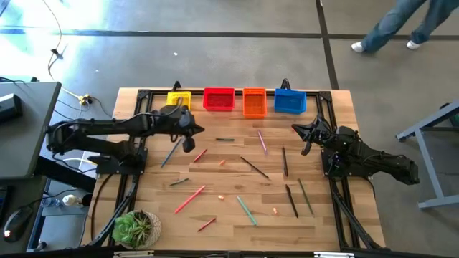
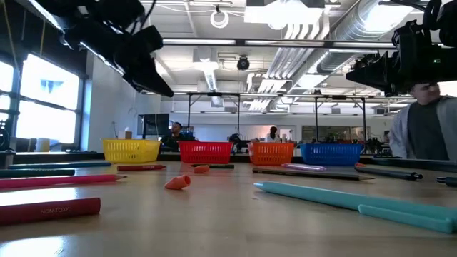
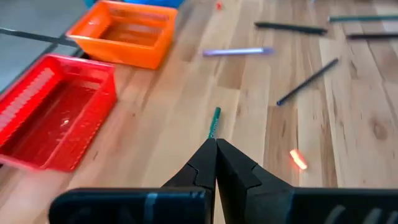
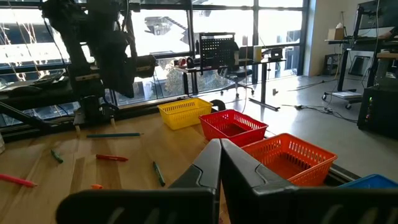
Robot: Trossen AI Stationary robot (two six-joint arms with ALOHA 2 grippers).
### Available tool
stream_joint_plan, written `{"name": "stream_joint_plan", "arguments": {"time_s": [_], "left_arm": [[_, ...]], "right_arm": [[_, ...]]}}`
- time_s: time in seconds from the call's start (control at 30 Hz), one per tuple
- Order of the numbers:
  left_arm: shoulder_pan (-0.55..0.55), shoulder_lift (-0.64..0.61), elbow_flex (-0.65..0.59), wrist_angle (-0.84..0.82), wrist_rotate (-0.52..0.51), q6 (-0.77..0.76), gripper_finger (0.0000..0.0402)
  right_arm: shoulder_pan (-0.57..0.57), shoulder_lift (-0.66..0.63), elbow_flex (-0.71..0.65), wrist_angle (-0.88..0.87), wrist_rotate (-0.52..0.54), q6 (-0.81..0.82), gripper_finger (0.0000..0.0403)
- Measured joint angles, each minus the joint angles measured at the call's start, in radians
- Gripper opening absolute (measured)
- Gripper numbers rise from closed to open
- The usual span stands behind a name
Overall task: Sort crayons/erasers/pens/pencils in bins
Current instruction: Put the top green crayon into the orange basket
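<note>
From above, four bins [image 1: 234,99] lined the table's far edge, and pens, pencils and erasers [image 1: 221,163] lay scattered, none binned. In the wrist views, the left gripper [image 3: 215,163] and right gripper [image 4: 220,163] both showed fingers pressed together, empty. The erasers looked light and small, so best pinched across the middle.

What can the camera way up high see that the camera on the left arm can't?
Only the high view shows the yellow bin, the potted plant, the right gripper, shut, raised above the table's right side, and someone's legs walking past.

Only the left wrist view shows up close how the left gripper is shut and holding nothing, above a green stick.

Both show the red bin, the orange bin, a small orange eraser, and the wooden table.
</note>
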Motion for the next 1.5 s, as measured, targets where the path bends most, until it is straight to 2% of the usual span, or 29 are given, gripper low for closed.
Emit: {"name": "stream_joint_plan", "arguments": {"time_s": [0.27, 0.43, 0.6, 0.87, 1.17, 1.33, 1.5], "left_arm": [[-0.013, 0.217, 0.152, -0.024, 0.031, 0.063, 0.0000], [-0.042, 0.349, 0.253, -0.099, 0.023, 0.122, 0.0000], [-0.050, 0.465, 0.330, -0.105, 0.018, 0.133, 0.0004], [-0.050, 0.637, 0.415, -0.120, 0.018, 0.191, 0.0050], [-0.052, 0.744, 0.463, -0.138, 0.007, 0.211, 0.0114], [-0.047, 0.774, 0.464, -0.135, -0.002, 0.211, 0.0114], [-0.035, 0.778, 0.465, -0.141, -0.005, 0.215, 0.0097]], "right_arm": [[0.000, 0.000, 0.000, 0.000, 0.000, 0.000, 0.0000], [0.000, 0.000, 0.000, 0.000, 0.000, 0.000, 0.0000], [0.000, 0.000, 0.000, 0.000, 0.000, 0.000, 0.0000], [0.000, 0.000, 0.000, 0.000, 0.000, 0.000, 0.0000], [0.000, 0.000, 0.000, 0.000, 0.000, 0.000, 0.0000], [0.000, 0.000, 0.000, 0.000, 0.000, 0.000, 0.0000], [0.000, 0.000, 0.000, 0.000, 0.000, 0.000, 0.0000]]}}
